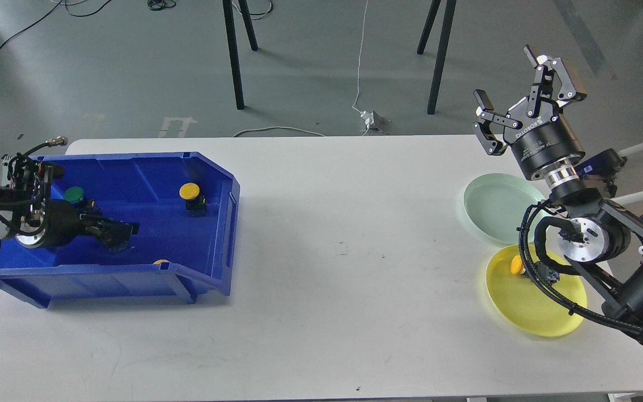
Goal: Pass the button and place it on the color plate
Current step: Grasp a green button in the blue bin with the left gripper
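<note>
A blue bin [218,223] stands on the table's left. In it are a green button [74,194], a yellow button [190,191] and a second yellow button [161,261] mostly hidden behind the front wall. My left gripper [118,230] reaches into the bin, low, to the right of the green button. It is dark, and I cannot tell its fingers apart or whether it holds anything. My right gripper [522,95] is open and empty, raised above the table's far right. A pale green plate [492,209] and a yellow plate [539,307] lie below it. A yellow button [517,264] rests on the yellow plate.
The white table [344,290] stretches between the bin and the plates. My right arm's wrist and cables [578,240] hang over the plates' right sides. Chair or stand legs [235,56] rise behind the table.
</note>
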